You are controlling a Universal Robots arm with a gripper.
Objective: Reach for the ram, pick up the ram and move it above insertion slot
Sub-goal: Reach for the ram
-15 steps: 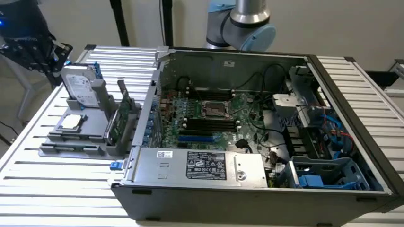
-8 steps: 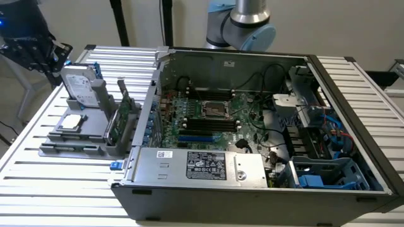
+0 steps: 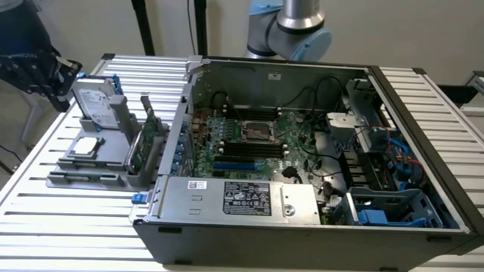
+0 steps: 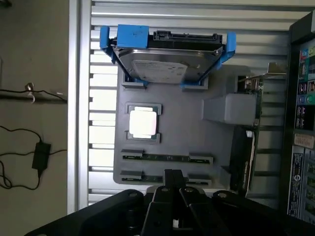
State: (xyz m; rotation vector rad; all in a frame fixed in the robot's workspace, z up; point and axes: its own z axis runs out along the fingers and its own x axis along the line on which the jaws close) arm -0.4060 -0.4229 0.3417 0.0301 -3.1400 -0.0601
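No words can be read. The black sticker (image 3: 248,199) on the silver metal box (image 3: 185,208) and the white sticker (image 4: 160,69) on the silver hard drive (image 4: 202,58) have print too tiny.

We see soft, even indoor light in the exterior view: the ribbed counter (image 3: 68,209) is bright, and the inside of the computer case (image 3: 257,136) is dimmer under its walls. In the wrist view the processor (image 4: 143,122) glares to plain white, the slats beside it wash out, and the gripper (image 4: 173,178) sits in dark shade.
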